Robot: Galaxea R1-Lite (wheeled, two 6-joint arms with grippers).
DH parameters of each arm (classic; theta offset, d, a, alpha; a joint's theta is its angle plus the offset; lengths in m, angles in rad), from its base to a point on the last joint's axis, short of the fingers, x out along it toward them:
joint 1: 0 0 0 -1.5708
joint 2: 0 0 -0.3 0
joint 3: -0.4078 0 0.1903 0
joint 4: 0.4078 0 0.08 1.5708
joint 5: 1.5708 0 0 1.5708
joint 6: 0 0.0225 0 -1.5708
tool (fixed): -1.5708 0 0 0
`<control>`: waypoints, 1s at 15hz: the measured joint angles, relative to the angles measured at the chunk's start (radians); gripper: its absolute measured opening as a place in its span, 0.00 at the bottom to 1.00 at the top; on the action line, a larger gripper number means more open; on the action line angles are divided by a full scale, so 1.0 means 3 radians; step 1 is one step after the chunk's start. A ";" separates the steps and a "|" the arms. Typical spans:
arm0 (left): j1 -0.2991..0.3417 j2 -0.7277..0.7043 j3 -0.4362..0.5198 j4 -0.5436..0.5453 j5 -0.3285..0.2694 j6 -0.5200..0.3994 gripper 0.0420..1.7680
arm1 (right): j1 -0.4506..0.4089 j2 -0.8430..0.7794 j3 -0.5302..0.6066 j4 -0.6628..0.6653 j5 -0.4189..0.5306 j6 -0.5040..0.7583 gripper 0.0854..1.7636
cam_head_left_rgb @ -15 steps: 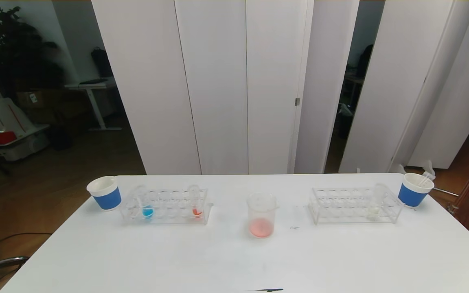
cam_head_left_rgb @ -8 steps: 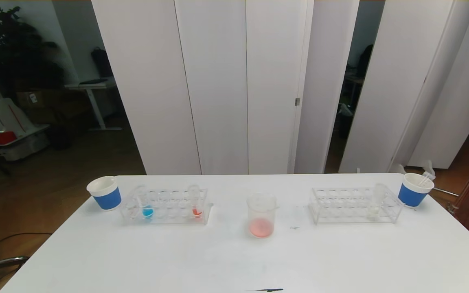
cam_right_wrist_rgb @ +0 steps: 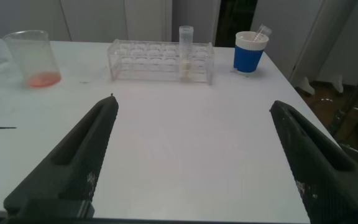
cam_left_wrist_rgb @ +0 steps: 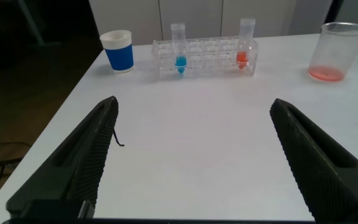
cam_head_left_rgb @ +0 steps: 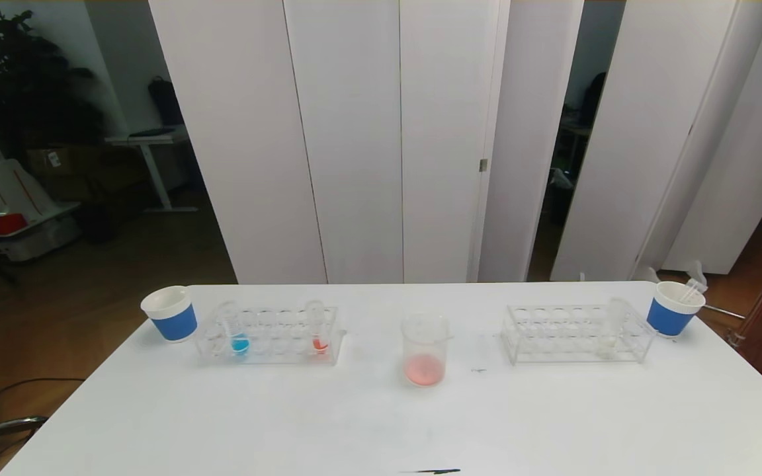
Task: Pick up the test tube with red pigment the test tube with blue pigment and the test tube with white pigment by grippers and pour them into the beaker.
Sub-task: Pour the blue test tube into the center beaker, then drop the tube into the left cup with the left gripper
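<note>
The beaker [cam_head_left_rgb: 426, 350] stands mid-table with red pigment at its bottom. To its left, a clear rack [cam_head_left_rgb: 268, 336] holds the test tube with blue pigment [cam_head_left_rgb: 232, 330] and the test tube with red pigment [cam_head_left_rgb: 317, 327]. The test tube with white pigment [cam_head_left_rgb: 612, 327] stands in a second rack [cam_head_left_rgb: 566, 334] on the right. Neither arm shows in the head view. My left gripper [cam_left_wrist_rgb: 194, 102] is open over bare table, well short of the blue tube [cam_left_wrist_rgb: 179, 46] and the red tube [cam_left_wrist_rgb: 246, 43]. My right gripper [cam_right_wrist_rgb: 194, 102] is open too, well short of the white tube [cam_right_wrist_rgb: 186, 53].
A blue-and-white paper cup [cam_head_left_rgb: 170, 313] stands at the far left beside the left rack. Another cup [cam_head_left_rgb: 673, 309], with plastic droppers in it, stands at the far right. The white table [cam_head_left_rgb: 381, 423] ends just past both cups.
</note>
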 joint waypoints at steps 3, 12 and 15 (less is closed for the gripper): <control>0.0000 0.0018 -0.0233 0.0041 -0.0051 0.0006 0.99 | 0.0000 0.0000 0.0000 -0.0001 -0.0001 0.0001 0.99; -0.0059 0.1379 -0.1286 -0.0462 -0.0016 -0.0009 0.99 | -0.0001 0.0000 0.0000 -0.0001 0.0000 0.0000 0.99; -0.0062 0.2098 -0.1465 -0.0989 0.0001 -0.0011 0.99 | -0.0001 0.0000 0.0000 0.0000 -0.0001 0.0001 0.99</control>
